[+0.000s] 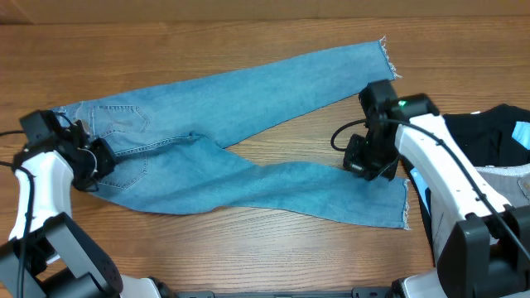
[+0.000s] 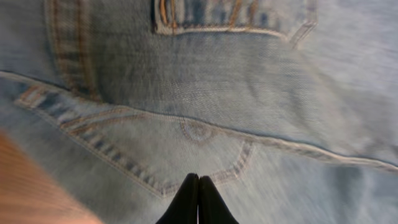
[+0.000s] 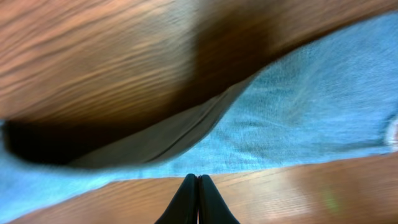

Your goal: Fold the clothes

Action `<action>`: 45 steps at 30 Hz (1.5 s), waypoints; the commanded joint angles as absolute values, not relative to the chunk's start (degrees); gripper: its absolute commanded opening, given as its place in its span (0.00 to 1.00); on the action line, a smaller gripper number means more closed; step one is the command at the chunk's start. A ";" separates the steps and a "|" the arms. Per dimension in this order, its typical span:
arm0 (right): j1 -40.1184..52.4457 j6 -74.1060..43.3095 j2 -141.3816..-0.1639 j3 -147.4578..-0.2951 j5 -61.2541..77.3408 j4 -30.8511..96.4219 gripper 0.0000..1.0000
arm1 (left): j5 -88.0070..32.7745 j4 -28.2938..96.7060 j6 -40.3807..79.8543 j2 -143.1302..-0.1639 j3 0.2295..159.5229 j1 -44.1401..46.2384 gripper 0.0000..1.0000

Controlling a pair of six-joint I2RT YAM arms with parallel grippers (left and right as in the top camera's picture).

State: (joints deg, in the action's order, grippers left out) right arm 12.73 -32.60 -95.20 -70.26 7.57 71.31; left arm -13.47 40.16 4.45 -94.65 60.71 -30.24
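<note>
The light-blue jeans (image 1: 248,124) lie flat on the wooden table (image 1: 248,248), waist at the left, with the two legs spreading in a V toward the right and frayed hems at the far right. My left gripper (image 1: 101,159) is at the waist end. In the left wrist view it (image 2: 198,182) is shut, its tips over a stitched back pocket (image 2: 155,146), with nothing visible between them. My right gripper (image 1: 370,165) is beside the near leg's ankle. In the right wrist view it (image 3: 198,180) is shut over bare wood, just short of the denim edge (image 3: 298,118), which looks slightly raised.
A black garment (image 1: 484,132) and a plain grey garment (image 1: 515,178) lie at the table's right edge behind my right arm. Bare wood shows between the legs (image 1: 306,141) and along the front of the table.
</note>
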 commanded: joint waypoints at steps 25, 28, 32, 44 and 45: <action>-5.13 -39.44 -95.09 -56.90 -7.46 67.29 0.04 | -7.29 28.97 7.73 -102.91 59.37 -36.73 0.04; -4.58 -35.20 -94.94 -62.94 -7.44 71.11 0.04 | 0.03 38.81 11.11 -101.78 64.49 -38.61 0.04; -4.51 -30.72 -94.72 -68.71 -2.94 73.63 0.04 | -7.18 43.16 14.98 -100.57 67.40 -41.56 0.04; -4.51 -17.08 -94.65 -70.22 22.87 67.61 0.08 | -14.63 32.53 5.76 -100.95 60.40 -35.92 0.04; -4.51 -17.08 -94.65 -70.22 22.87 67.61 0.08 | -12.86 31.92 7.35 -101.34 59.79 -35.97 0.04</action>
